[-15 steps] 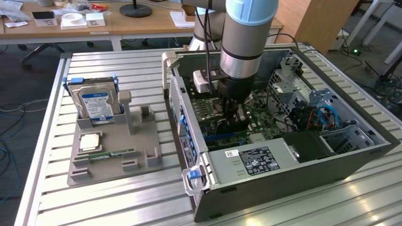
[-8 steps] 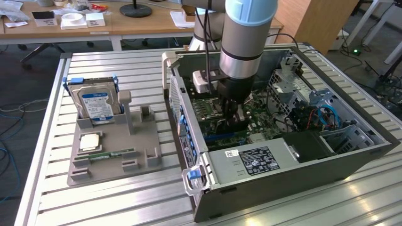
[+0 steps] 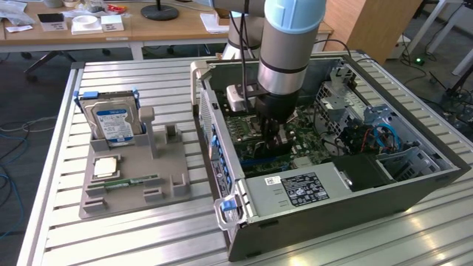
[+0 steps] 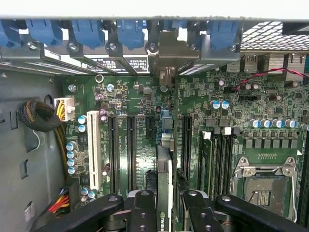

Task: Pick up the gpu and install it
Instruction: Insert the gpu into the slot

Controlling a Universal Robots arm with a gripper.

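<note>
So at this point I had the gripper point(image 3: 275, 145) down inside the open PC case point(image 3: 414, 183), hanging right over the motherboard point(image 4: 140, 96). In the wrist view the fingers point(image 4: 145, 212) were clamped on either side of the gpu point(image 4: 164, 188), held edge-on, with its metal end bracket point(image 4: 169, 53) up against the rear slot openings next to the blue clips point(image 4: 87, 31). The card was lined up along one of the long expansion slots, between the black slots and the RAM sockets. I couldn't tell whether it was fully pushed home or just resting in the slot. I'd say the pickup was done and the install was mostly there. Over on the parts tray point(image 3: 133, 183), the hard drive point(image 3: 112, 119) and the RAM stick point(image 3: 126, 183) sat untouched.
</note>
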